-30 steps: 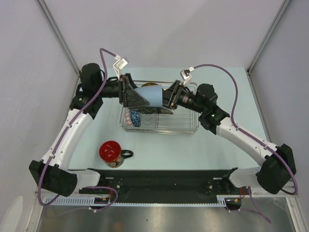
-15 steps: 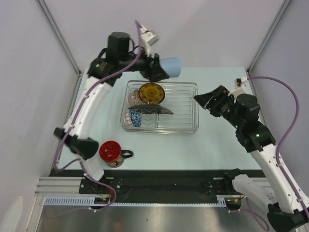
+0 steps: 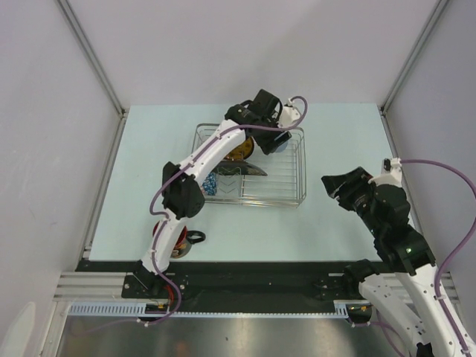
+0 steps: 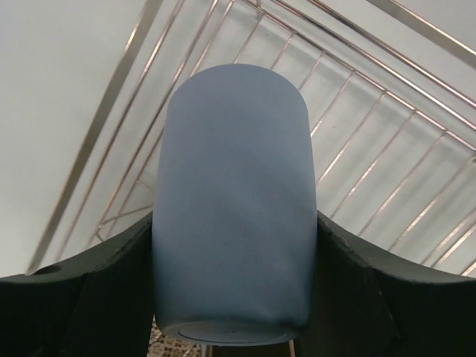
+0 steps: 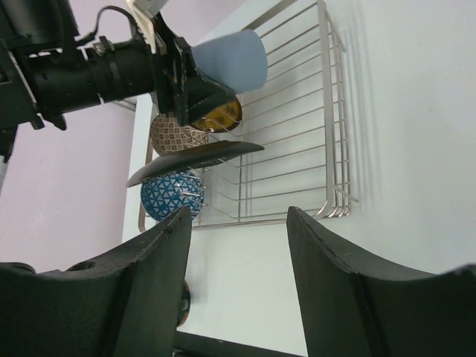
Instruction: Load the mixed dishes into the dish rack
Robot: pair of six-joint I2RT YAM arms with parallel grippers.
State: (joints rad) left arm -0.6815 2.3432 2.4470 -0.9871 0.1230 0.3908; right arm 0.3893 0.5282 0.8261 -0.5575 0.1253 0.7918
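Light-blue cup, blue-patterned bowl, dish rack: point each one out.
light-blue cup [image 4: 234, 201]: left wrist view, middle of its side wall.
blue-patterned bowl [image 5: 171, 195]: right wrist view, its patterned outer side.
dish rack [image 3: 279, 178]: top external view, bare wire floor.

I am working over a pale mint table [image 3: 141, 149], matte and flat. Plain grey-lilac panels are enclosing it on three sides: a back wall [image 3: 253, 44], a left wall [image 3: 44, 149] and a right wall [image 3: 446, 163]. An aluminium upright [image 3: 91, 56] is standing at each rear corner. A black bar [image 3: 245, 271] is running along the near edge, with a brushed steel ledge [image 3: 245, 338] lying below it. Light is falling evenly, throwing only soft shadows.
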